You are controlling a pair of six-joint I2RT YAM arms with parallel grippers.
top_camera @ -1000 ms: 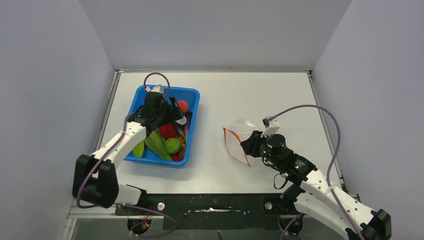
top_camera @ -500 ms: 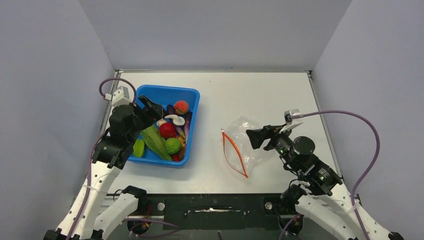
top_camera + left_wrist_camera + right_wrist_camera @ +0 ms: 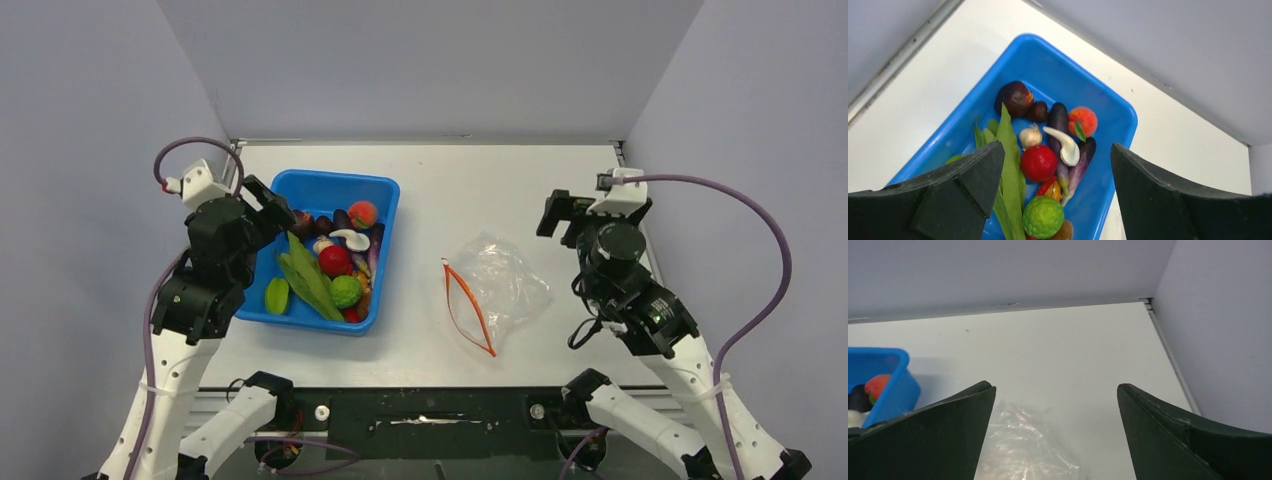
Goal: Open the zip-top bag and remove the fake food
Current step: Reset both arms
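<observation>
While both arms hang raised off the surface (image 3: 450,190), I can read each gripper plainly from its own wrist camera. My left gripper (image 3: 1055,149) has its jaws spread wide with nothing between them, poised above the blue bin (image 3: 330,178) at its left rim. My right gripper (image 3: 1055,387) is just as wide apart and empty, up in the air at the right side of the surface, beyond the far right edge of the pouch.

The zip-top bag (image 3: 505,285) lies crumpled on the surface between the bin and the right arm, apart from both and touched by neither gripper. Its orange-red zipper strip (image 3: 468,300) runs along the edge that faces the bin. The two halves of the strip bow slightly away from each other and meet at the near end, so the mouth gapes a little. From the right wrist I see only the far part of the crinkled plastic, low in the view.

The fake food sits in the bin: a red round fruit (image 3: 335,260) near the middle, a green bumpy ball (image 3: 346,291) just nearer to me, and a white mushroom (image 3: 350,238) just beyond. Dark purple pieces (image 3: 1058,117) lie around the mushroom. Long green pods (image 3: 305,275) lie beside them on the left, and an orange-pink peach (image 3: 363,213) rests toward the far right corner.
</observation>
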